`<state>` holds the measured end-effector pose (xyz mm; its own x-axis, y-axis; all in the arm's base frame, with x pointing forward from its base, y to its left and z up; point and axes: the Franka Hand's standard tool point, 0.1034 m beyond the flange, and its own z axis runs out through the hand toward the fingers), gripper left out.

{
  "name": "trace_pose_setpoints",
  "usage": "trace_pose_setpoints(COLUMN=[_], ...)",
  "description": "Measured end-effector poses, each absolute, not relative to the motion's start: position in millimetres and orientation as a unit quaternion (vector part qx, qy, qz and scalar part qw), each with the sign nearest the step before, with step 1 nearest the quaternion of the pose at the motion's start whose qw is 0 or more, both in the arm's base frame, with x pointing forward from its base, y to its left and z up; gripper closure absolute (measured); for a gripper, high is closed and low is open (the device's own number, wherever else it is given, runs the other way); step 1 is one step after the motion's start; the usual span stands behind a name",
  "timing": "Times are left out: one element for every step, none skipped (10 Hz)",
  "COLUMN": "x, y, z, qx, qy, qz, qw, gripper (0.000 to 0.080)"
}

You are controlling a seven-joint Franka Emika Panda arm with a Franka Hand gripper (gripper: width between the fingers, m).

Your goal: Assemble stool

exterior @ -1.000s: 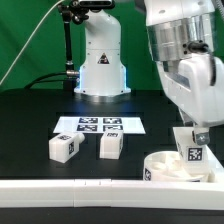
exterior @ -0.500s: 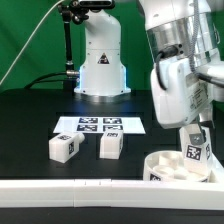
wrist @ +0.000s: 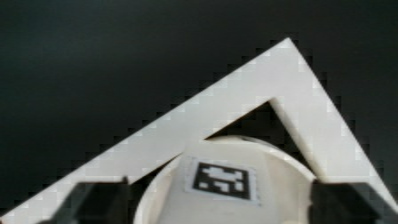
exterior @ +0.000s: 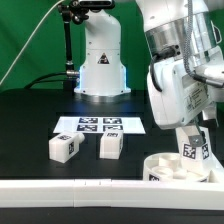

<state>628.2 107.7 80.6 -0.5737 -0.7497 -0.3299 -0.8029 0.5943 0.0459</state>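
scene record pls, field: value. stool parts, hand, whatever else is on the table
hand: opening around third leg
third leg: tilted, tag facing the exterior view, over the seat; contact with seat cannot tell
seat: on table, exterior view's right
loose legs: first leg, second leg, apart, in front of marker board
rail: white, along the near edge

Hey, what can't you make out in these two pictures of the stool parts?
Exterior view: the seat's base, behind the white rail.
Exterior view: whether the third leg touches the seat; the near rim hides its foot.
Wrist view: the leg's tag shows clearly.
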Motion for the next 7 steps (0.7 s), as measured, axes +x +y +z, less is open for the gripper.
trace_pose_setpoints(x=[627.7,629.4,628.5,627.3,626.8,626.8,626.0], y=[110.9,112.1,112.7,112.5,112.9,113.0,113.1], z=[88.6,98.4,102.1,98.6,97.1,97.2,96.3], qx=[-0.451,-0.45,-0.454,-0.47,-0.471,-0.473,-0.51], qy=[0.876,0.875,0.872,0.864,0.864,0.862,0.842], qz=[0.102,0.101,0.1,0.098,0.099,0.098,0.093], qw=[0.139,0.148,0.152,0.151,0.15,0.15,0.152], gripper=[0.0176,0.0176,0.0155,0.0151,0.0151,0.015,0.015])
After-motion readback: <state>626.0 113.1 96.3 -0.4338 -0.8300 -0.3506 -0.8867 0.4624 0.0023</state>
